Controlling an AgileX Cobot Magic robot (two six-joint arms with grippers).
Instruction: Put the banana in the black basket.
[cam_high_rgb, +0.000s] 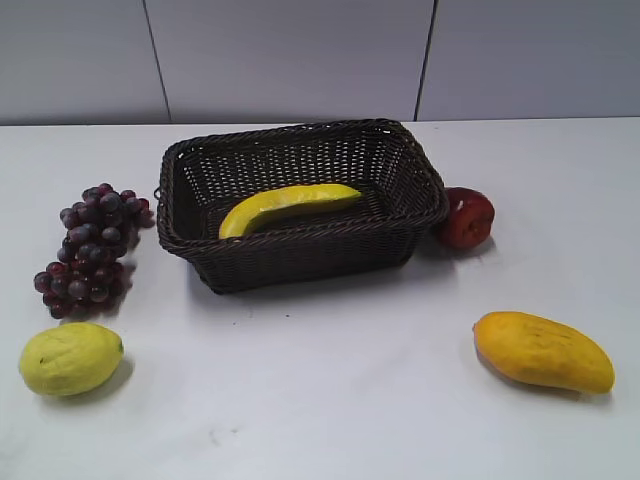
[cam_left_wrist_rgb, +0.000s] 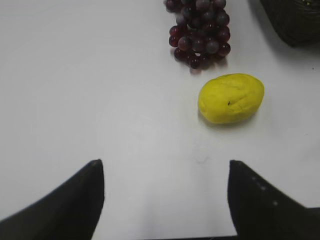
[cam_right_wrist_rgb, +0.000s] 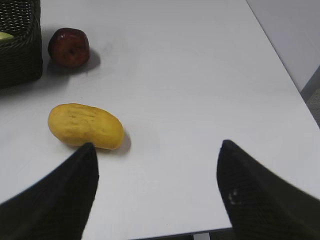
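- I see the banana lying inside the basket, its length running left to right, curved side up.
- The basket sits toward the back edge of the table, about midway across.
- Grapes lie left of the basket, and a lemon sits nearer the front-left corner, close to the grapes.
- An apple rests just beside the basket's right end; a mango lies toward the front right.
- My left gripper hangs over bare table with its fingers spread wide, holding nothing; the lemon is ahead of it.
- My right gripper is likewise spread apart and empty, the mango just ahead of its left finger.
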